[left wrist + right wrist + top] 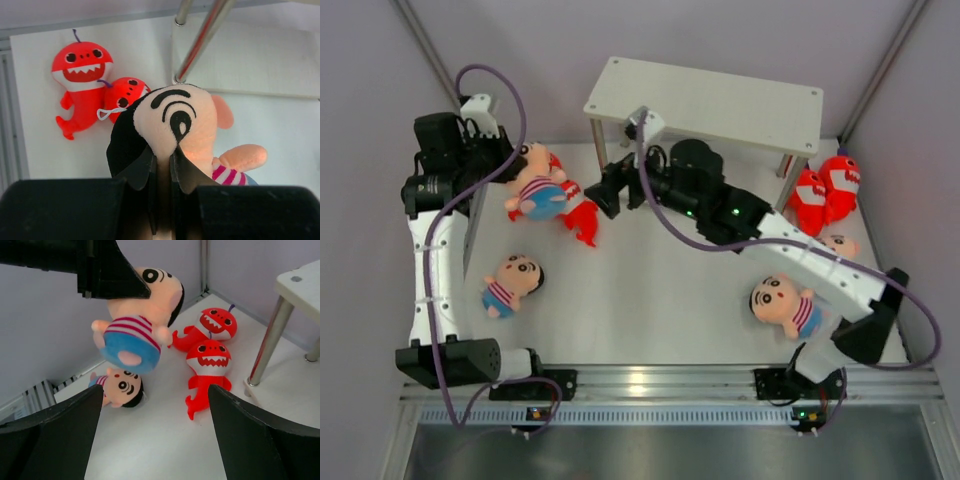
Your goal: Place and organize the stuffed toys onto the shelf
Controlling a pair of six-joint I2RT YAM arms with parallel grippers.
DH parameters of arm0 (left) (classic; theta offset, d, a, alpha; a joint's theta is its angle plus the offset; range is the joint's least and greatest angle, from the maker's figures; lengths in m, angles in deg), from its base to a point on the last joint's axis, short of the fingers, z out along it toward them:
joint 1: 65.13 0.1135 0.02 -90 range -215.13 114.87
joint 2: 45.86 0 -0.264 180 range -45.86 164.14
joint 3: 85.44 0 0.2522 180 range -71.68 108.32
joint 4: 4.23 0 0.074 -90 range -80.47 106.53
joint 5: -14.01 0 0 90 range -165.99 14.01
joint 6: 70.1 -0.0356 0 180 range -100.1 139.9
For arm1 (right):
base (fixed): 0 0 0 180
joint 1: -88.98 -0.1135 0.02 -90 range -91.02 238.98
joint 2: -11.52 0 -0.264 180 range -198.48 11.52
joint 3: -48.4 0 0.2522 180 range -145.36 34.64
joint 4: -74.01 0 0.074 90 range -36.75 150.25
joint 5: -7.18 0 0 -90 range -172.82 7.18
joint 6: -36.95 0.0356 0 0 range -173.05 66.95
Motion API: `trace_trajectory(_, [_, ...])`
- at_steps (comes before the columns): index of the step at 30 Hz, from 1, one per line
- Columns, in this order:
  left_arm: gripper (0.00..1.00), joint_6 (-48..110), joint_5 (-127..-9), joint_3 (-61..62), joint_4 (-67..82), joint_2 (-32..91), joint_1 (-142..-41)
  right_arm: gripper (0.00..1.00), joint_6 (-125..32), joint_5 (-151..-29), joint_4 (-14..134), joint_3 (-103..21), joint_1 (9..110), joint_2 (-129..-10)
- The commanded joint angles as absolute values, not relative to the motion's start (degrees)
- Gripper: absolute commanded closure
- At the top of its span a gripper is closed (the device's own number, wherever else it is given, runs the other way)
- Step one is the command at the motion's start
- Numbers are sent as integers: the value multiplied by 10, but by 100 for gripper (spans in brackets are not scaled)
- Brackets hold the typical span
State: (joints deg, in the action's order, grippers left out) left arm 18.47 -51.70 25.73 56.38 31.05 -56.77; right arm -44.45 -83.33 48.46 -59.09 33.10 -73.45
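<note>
My left gripper is shut on the head of a peach boy doll and holds it above the table; its fingers pinch the head in the left wrist view. Two red sharks lie just beside it, also showing in the left wrist view. My right gripper is open and empty, facing the hanging doll and the sharks. The white shelf stands at the back with nothing showing on its top board. Another boy doll lies at the left.
A boy doll lies at the near right. Two more red sharks and a partly hidden doll head lie by the shelf's right legs. A silver shelf leg stands right of my right gripper. Grey walls enclose the table.
</note>
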Motion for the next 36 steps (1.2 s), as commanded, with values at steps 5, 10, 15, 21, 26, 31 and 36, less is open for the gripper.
trace_trajectory(5, [100,196,-535,253,563,298,-614,13,-401,-872,505,-783,302,-931])
trace_trajectory(10, [100,196,-537,253,564,303,-618,14,-386,-897,497,-810,290,-987])
trace_trajectory(15, [100,197,-528,249,564,310,-619,18,-363,-920,507,-807,288,-1014])
trace_trajectory(21, [100,224,-490,251,564,312,-619,66,-331,-918,530,-816,288,-1050])
trace_trajectory(26, [100,217,-486,238,563,309,-619,100,-322,-892,539,-768,299,-1026])
trace_trajectory(31, [4,187,-510,188,564,308,-619,100,-306,-848,597,-590,324,-910])
trace_trajectory(36, [2,165,-565,168,571,314,-617,100,-275,-794,668,-361,340,-798])
